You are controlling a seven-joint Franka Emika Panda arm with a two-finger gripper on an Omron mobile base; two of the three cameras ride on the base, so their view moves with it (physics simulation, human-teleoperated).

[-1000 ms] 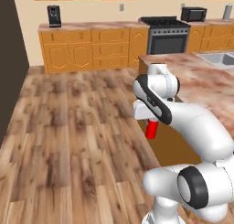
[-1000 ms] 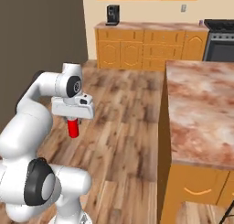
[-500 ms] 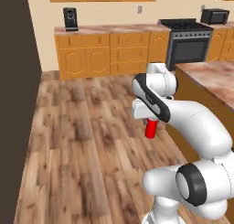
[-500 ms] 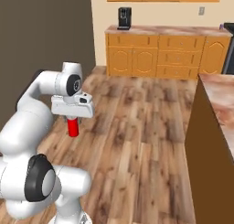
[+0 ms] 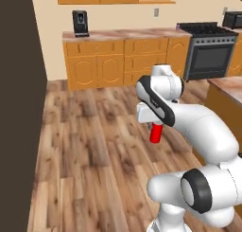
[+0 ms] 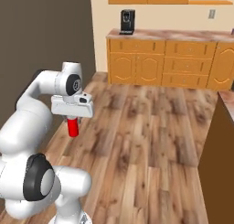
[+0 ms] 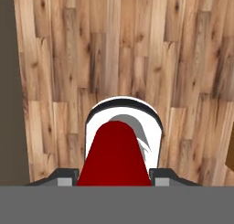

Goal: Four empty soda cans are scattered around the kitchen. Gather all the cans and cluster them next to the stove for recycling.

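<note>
My gripper [image 5: 155, 126] points down over the plank floor, shut on a red soda can [image 5: 155, 133] that hangs below the white hand. From the right side, the same soda can [image 6: 72, 127] sticks out under the gripper [image 6: 72, 121]. In the hand view the soda can [image 7: 114, 154] rises between the two fingertips [image 7: 65, 175], with a white part of my own body beyond it. The grey stove [image 5: 208, 51] with its dark oven door stands at the far right of the back wall, well away from the hand.
A dark wall [image 5: 19, 108] runs along the left. Orange cabinets [image 6: 151, 63] with a marble top line the back wall and carry a black coffee machine [image 5: 80, 23]. An island counter's end [image 6: 219, 145] is at the right. Open floor lies ahead.
The whole picture has shifted: the base has moved, so the stove and the island have slid rightward and the dark wall has come in at left. The arm keeps the can held the same.
</note>
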